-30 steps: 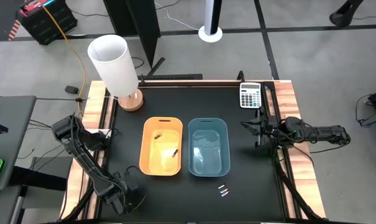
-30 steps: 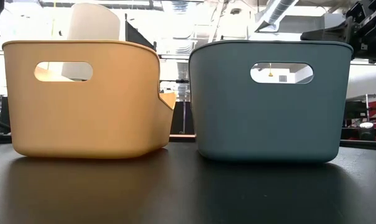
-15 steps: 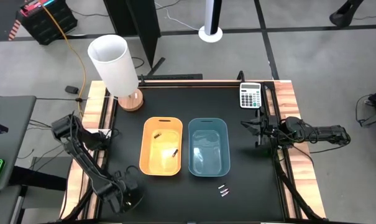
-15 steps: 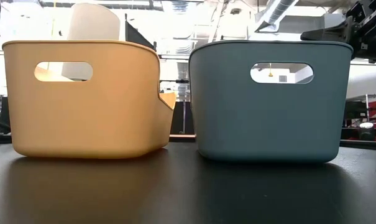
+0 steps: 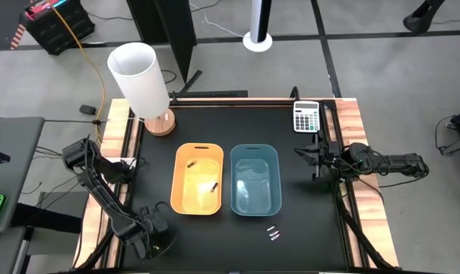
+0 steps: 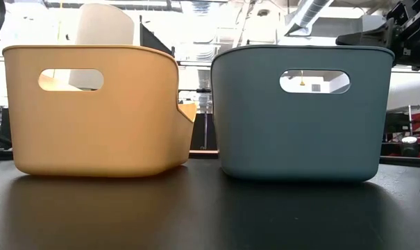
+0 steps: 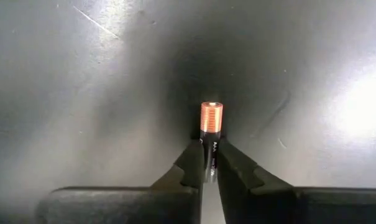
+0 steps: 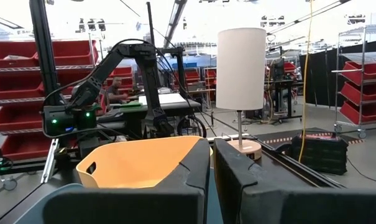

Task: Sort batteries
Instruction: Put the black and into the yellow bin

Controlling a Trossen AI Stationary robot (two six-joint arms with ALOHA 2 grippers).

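My left gripper (image 5: 155,234) hovers over the table's near left corner, pointing down, shut on a black battery with a copper end (image 7: 211,118). Two dark batteries (image 5: 213,186) lie on the floor of the yellow bin (image 5: 176,199). The blue bin (image 5: 275,199) stands right of it. Three silvery batteries (image 5: 273,233) lie on the table in front of the blue bin. My right gripper (image 5: 301,153) waits at the table's right edge, shut and empty; its own wrist view (image 8: 210,168) shows this too. My left gripper pinches the battery's black body (image 7: 210,149) between its two fingertips (image 7: 192,163). The fingers come from above, pointing down, and lie along the battery. The copper end (image 7: 211,116) sticks out past the fingertips toward the table; whether it touches the table I cannot tell.
A white lamp on a wooden base (image 5: 142,80) stands at the far left corner. A calculator (image 5: 306,117) lies at the far right. The two bins fill the low view, yellow (image 6: 91,111) and blue (image 6: 300,111). Bare black table lies around the left gripper.
My left gripper has shifted a little toward the table's left edge, still shut on the battery.
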